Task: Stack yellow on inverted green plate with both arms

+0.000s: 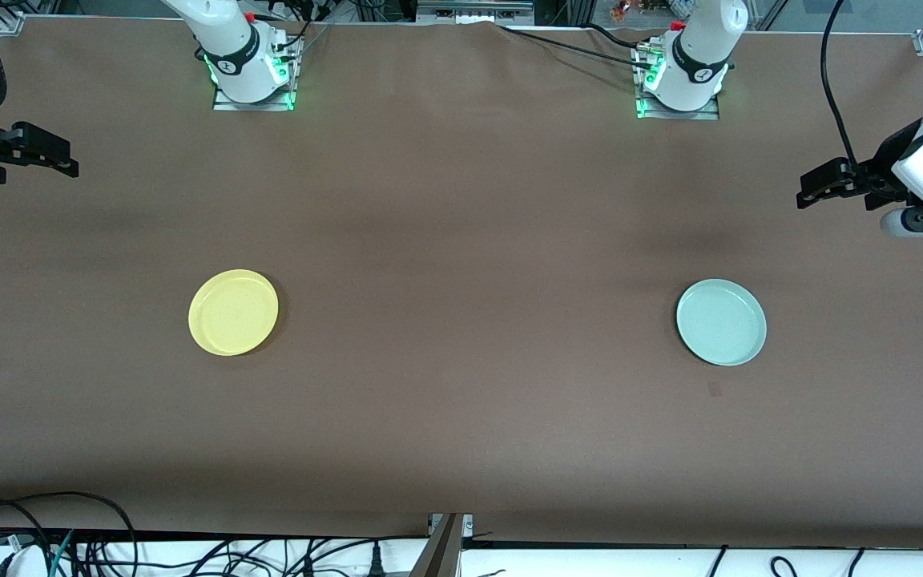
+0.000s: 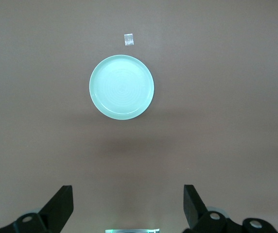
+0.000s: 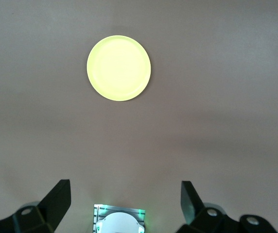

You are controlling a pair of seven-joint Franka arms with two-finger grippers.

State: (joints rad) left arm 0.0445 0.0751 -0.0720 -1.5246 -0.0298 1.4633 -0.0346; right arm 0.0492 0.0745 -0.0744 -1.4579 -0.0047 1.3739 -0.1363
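The yellow plate lies rim up on the brown table toward the right arm's end; the right wrist view also shows this yellow plate. Toward the left arm's end lies the pale green plate, hollow side up, and the left wrist view looks down on the same green plate. My left gripper hangs high over the table's end, open and empty, well apart from the green plate; its jaws stand wide. My right gripper hangs high at its own end, likewise open and empty.
A small square tape mark sits on the table just nearer the front camera than the green plate, also seen as a pale tape mark. Both arm bases stand along the table's edge. Cables lie below the front edge.
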